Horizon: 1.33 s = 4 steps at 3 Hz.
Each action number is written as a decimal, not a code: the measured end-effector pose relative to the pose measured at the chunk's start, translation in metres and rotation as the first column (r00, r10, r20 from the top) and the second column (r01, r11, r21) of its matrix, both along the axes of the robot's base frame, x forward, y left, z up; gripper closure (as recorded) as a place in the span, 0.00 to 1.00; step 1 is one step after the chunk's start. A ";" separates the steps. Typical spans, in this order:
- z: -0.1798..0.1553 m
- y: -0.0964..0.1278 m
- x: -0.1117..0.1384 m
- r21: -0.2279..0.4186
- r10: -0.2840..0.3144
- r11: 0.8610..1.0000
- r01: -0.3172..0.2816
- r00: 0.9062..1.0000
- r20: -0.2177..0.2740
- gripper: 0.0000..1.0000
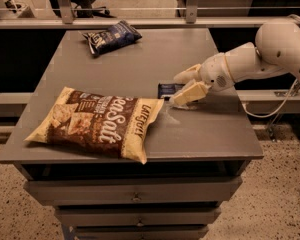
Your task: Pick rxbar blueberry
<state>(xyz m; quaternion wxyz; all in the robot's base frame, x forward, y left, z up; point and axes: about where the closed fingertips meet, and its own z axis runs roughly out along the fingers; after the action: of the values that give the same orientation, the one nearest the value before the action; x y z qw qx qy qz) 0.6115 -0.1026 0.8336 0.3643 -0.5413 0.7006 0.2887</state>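
The rxbar blueberry [168, 89] is a small flat dark navy bar lying on the grey table [140, 69], right of centre. Its right end is hidden behind my gripper. My gripper [178, 88] comes in from the right on a cream arm and is open. One finger [188, 74] is above the bar's far side and the other finger [188, 93] is at its near side, so the bar's right end lies between them. Whether the fingers touch the bar, I cannot tell.
A big brown-and-cream sea salt chip bag [92, 122] lies at the front left, its corner close to the bar. A dark blue snack bag [111, 36] lies at the back left. Drawers [135, 196] sit under the table. A rail [140, 8] runs behind.
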 end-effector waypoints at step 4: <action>0.047 -0.019 -0.008 0.040 -0.045 0.998 0.041 0.994 0.102 1.00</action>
<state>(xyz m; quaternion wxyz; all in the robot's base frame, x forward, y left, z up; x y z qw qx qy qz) 0.6033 -0.1221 0.8801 0.4160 -0.5334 0.6869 0.2659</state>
